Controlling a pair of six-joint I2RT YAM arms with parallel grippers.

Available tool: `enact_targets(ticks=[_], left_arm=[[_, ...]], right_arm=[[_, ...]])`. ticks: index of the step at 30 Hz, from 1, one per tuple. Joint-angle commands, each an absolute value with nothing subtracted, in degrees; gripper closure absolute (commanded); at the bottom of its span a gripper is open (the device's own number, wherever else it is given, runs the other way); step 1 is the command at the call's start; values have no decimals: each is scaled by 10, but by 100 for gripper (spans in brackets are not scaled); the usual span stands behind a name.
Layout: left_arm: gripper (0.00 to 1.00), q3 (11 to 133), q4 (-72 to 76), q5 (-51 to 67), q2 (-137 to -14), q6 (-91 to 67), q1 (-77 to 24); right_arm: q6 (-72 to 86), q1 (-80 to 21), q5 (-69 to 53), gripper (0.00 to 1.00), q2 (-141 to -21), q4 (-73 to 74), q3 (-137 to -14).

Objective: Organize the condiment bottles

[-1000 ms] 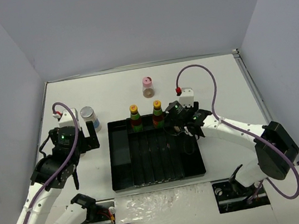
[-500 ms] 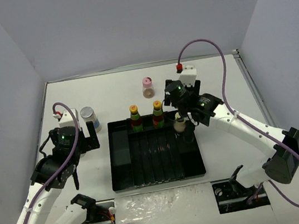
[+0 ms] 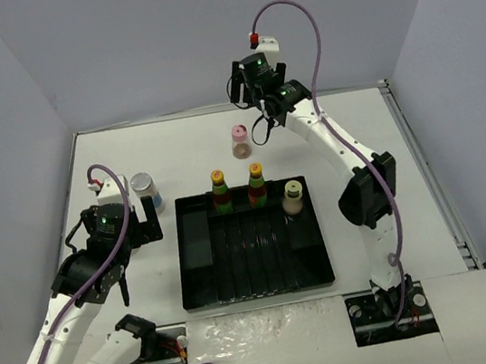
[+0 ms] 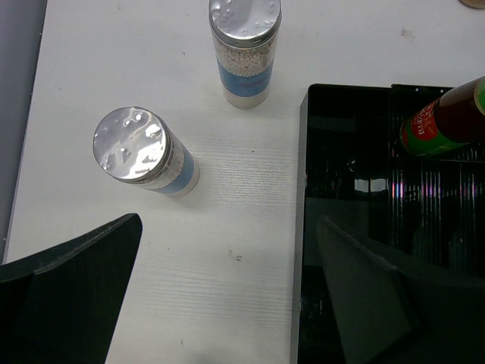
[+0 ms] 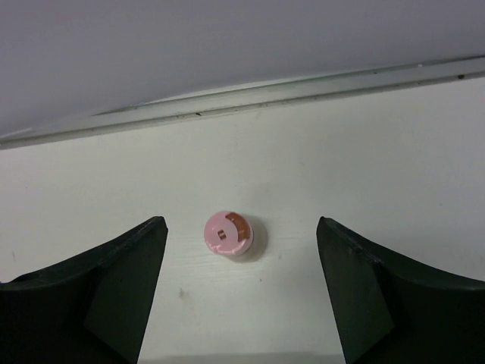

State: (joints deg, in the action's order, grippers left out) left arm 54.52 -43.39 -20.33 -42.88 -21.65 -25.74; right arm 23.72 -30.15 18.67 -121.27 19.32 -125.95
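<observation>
Near the far edge of the table [image 3: 354,129], the right claw [image 5: 241,227] hangs spread over the pink-capped bottle [image 3: 240,140]; the left claw [image 4: 227,224] gapes empty.

You will find no writing that can be read. At the right edge of the left wrist view, the dark bottle [image 4: 443,121] has a red label with small white letters, too blurred to read. The blue bands of the upper shaker [image 4: 244,53] and the lower shaker [image 4: 144,152] show no words.
</observation>
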Motion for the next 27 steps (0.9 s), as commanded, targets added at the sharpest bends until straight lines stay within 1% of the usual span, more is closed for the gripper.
enact_targets(ticks=[1,4,10,15,27], left_arm=[[3,567,-404,-202,-426,-211,-252],[3,567,-402,-194,-426,-212,-251],[3,567,-400,-190,-423,-212,-250],[3,567,-400,-188,-419,-213,-250],[3,564,-402,-190,-419,-211,-250]], right_arm=[[207,-291,109,23,-1292,213,-1363],[198,-288,95,24,-1335,213,-1394],[182,-287,88,22,-1368,208,-1408],[180,-286,84,21,-1381,207,-1396],[176,-294,82,23,-1397,201,-1356]])
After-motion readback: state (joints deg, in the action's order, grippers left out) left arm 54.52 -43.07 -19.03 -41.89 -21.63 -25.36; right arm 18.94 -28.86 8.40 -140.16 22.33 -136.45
